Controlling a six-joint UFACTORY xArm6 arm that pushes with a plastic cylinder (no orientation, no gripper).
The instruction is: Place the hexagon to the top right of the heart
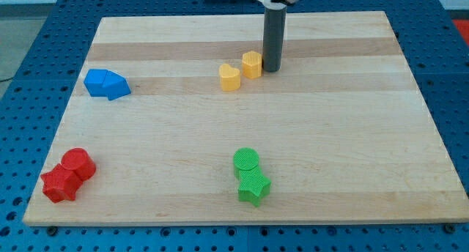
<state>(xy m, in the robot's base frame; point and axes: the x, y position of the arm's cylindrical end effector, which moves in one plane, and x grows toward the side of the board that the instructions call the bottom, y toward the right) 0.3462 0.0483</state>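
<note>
A yellow hexagon block sits near the view's top middle of the wooden board. A yellow heart block lies just to its lower left, almost touching it. My tip stands right beside the hexagon on its right side, touching or nearly touching it.
Two blue blocks lie together at the view's left. A red cylinder and a red star sit at the bottom left corner. A green cylinder and a green star sit at the bottom middle.
</note>
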